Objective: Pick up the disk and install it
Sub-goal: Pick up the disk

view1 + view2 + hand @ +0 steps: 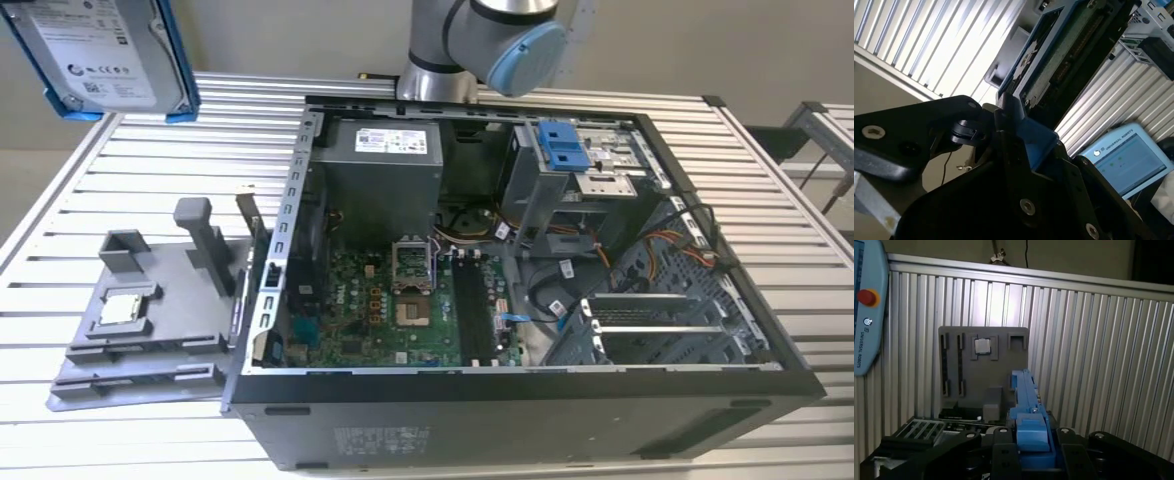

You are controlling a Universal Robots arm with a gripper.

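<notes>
Blue-framed disk aloft, clr of case

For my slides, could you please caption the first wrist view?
The gripper grips the disk by its blue frame, grey fixture plate beyond.

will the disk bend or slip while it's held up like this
Probably stiff: the disk is a metal slab and shows no sag held aloft. Likely heavy for its size. It could pivot or slip, since the gripper seems to pinch only its blue plastic frame at one end.
</notes>
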